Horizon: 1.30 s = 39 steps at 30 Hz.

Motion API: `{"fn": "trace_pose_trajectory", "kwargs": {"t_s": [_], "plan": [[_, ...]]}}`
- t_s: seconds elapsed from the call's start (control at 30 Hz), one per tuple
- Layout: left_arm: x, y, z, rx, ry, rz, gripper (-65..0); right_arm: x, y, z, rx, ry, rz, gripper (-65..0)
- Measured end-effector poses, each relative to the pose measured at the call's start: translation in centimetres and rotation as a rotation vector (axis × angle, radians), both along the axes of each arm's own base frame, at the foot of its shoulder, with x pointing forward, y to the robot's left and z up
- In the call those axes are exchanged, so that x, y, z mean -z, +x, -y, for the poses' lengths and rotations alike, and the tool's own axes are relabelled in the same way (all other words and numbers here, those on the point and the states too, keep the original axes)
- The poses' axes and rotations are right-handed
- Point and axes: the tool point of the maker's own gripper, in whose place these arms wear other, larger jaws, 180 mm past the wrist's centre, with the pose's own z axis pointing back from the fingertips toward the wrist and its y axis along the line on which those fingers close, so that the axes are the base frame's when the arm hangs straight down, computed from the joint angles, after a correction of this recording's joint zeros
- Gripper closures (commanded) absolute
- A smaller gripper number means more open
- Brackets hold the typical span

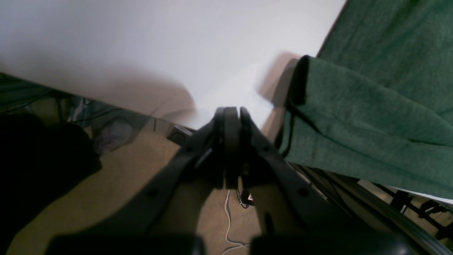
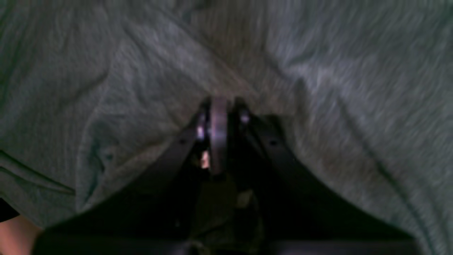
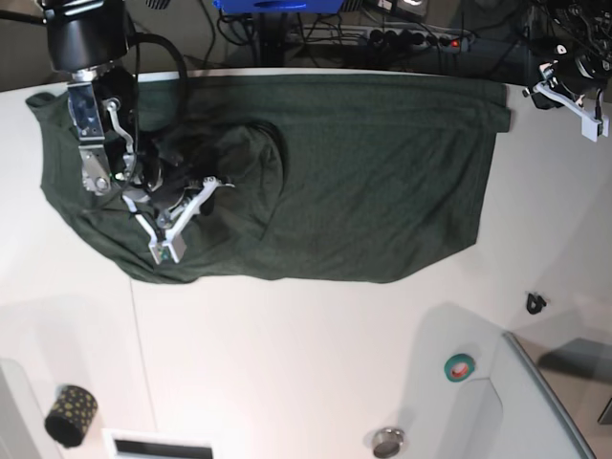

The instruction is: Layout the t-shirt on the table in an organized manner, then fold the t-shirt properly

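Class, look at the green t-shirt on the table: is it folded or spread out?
Mostly spread out. The t-shirt lies broad across the table, with only a bunched, wrinkled patch where the right gripper meets it.

Black arms, white gripper (image 3: 196, 196) brackets, black cables

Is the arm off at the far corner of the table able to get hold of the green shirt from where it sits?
Probably yes. The left gripper is shut and empty just inside the table edge, and the t-shirt hem hangs right beside it with nothing between. It would need to open first.
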Motion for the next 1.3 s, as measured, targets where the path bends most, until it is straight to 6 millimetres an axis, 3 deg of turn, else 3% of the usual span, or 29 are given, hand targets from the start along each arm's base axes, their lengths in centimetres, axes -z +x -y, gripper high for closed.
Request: {"fn": "trace_pose_trajectory", "kwargs": {"t_s": [0.2, 0.37, 0.43, 0.57, 0.63, 1.0, 1.17, 1.3], "plan": [[0.1, -0.7, 0.0, 0.000, 0.001, -0.012, 0.0, 0.1, -0.2, 0.0, -0.001, -0.002, -0.006, -0.9], [0.0, -0.8, -0.4, 0.002, 0.009, -0.017, 0.0, -0.1, -0.2, -1.4, -0.001, 0.028, -0.005, -2.7], [-0.4, -0.9, -1.1, -0.008, 0.021, -0.010, 0.0, -0.1, -0.2, -1.5, 0.004, 0.031, -0.007, -8.0], [-1.1, -2.4, -2.9, -0.088, 0.043, -0.001, 0.0, 0.0, 0.0, -1.1, 0.030, 0.020, -0.008, -24.5], [-1.2, -2.7, -3.4, -0.092, 0.050, -0.013, 0.0, 0.0, 0.0, -1.3, 0.029, 0.024, -0.008, -28.1], [-1.5, -2.4, -3.7, -0.090, 0.057, -0.003, 0.0, 0.6, 0.7, -1.1, 0.038, 0.023, -0.021, -27.2], [-1.5, -2.4, -3.7, -0.090, 0.058, -0.003, 0.0, 0.7, 0.6, -1.0, 0.037, 0.019, -0.025, -3.3], [-1.5, -2.4, -3.7, -0.090, 0.058, -0.003, 0.0, 0.6, 0.6, -1.0, 0.037, 0.019, -0.024, -1.4]]}}
